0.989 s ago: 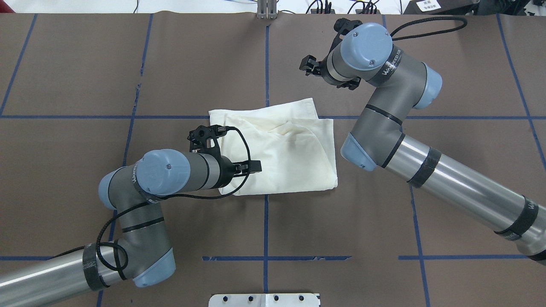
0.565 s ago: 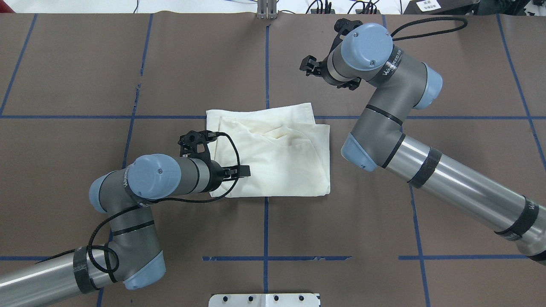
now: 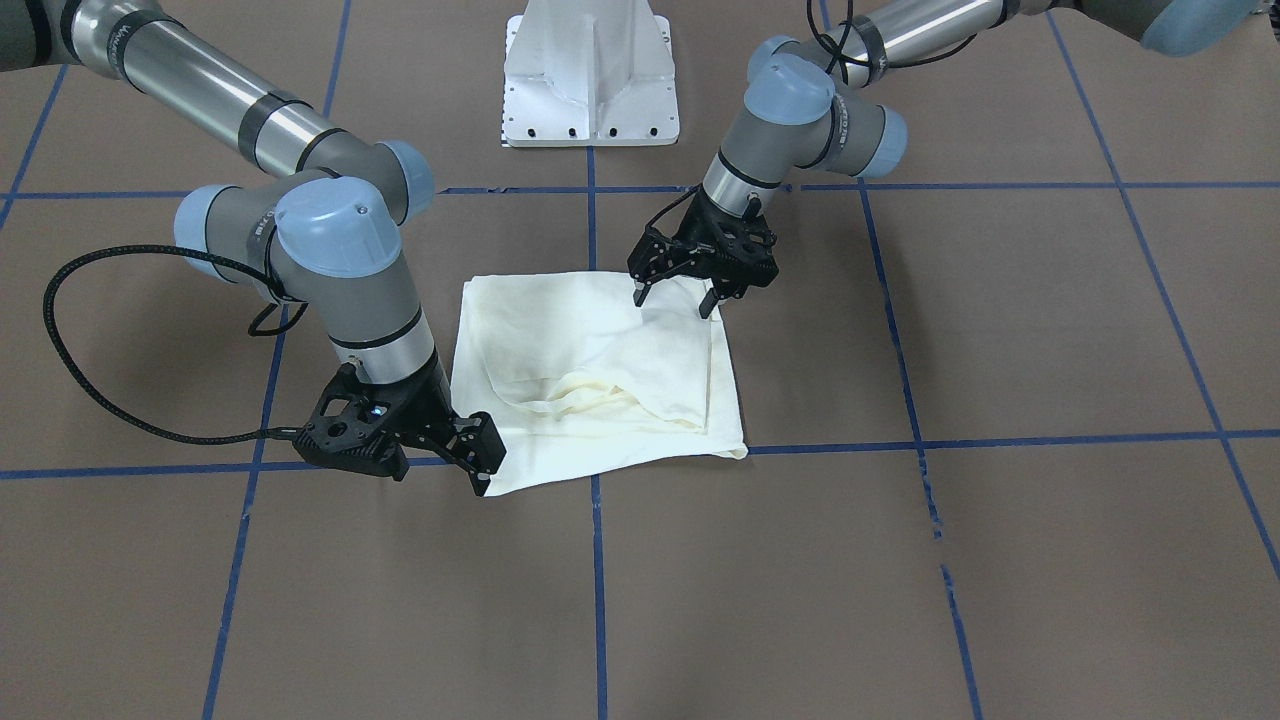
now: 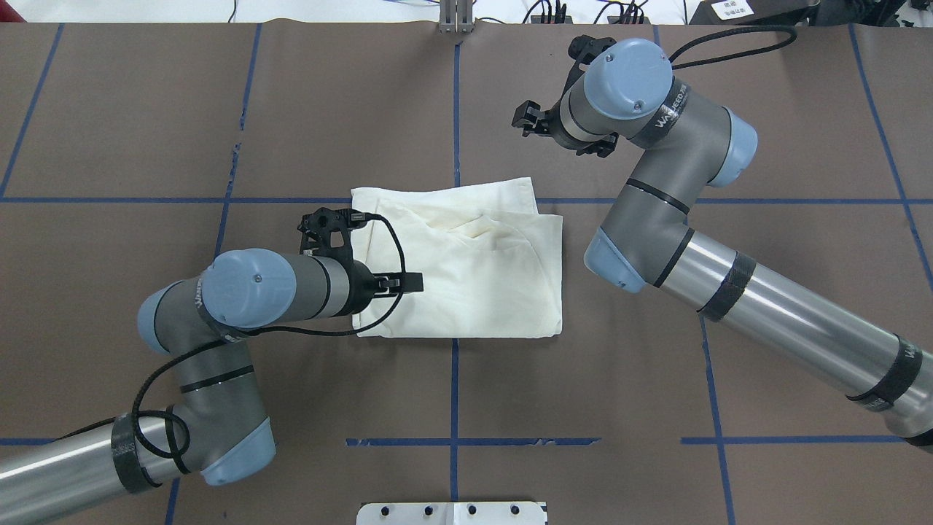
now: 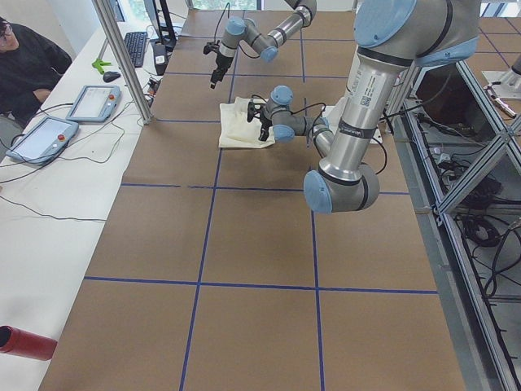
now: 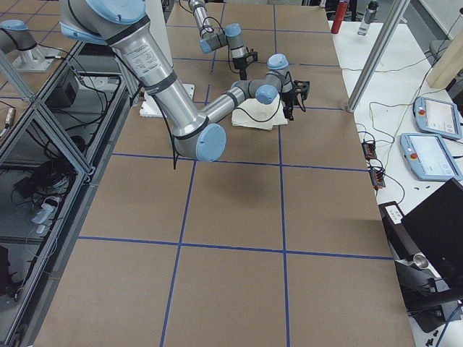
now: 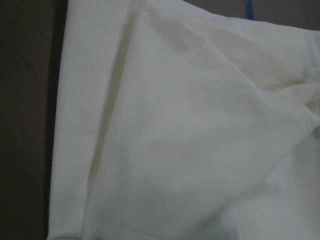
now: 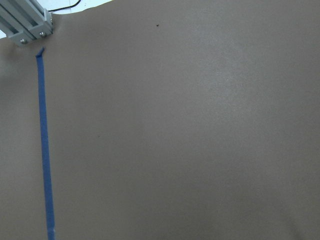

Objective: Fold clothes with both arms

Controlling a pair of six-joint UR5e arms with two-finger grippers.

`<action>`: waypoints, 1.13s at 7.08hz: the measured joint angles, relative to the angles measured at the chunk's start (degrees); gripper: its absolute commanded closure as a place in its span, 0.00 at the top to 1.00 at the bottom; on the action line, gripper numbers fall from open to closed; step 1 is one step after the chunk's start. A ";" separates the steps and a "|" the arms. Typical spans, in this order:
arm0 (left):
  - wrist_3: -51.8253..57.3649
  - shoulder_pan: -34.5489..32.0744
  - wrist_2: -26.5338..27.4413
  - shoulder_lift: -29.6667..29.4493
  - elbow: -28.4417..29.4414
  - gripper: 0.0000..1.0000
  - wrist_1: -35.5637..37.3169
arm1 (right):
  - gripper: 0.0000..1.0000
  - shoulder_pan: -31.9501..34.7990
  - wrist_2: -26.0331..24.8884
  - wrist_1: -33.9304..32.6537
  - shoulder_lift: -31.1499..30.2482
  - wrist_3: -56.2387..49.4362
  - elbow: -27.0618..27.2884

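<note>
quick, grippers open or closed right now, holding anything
left gripper: open, tips down at the shirt, gripping nothing
right gripper: open, empty, off the shirt

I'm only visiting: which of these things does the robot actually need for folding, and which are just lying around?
Part of the job:
- folded cream shirt
- left gripper, open over the shirt
- right gripper, open, holding nothing

Just lying about:
- handheld screen on the side bench
- keyboard
- red cylinder

Spread left hand (image 3: 675,297) and right hand (image 3: 440,472) flank the folded shirt (image 3: 585,350).
</note>
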 measured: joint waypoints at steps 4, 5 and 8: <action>14.91 -9.95 -6.88 4.71 -10.53 1.00 12.39 | 1.00 7.68 11.45 -10.28 -7.29 -19.40 9.36; 20.42 -12.91 -8.86 7.26 -15.65 1.00 17.68 | 1.00 11.13 14.99 -14.82 -11.17 -27.13 14.54; 40.10 -24.41 -14.62 16.79 -26.27 1.00 27.15 | 1.00 25.49 24.30 -24.62 -25.55 -54.31 25.83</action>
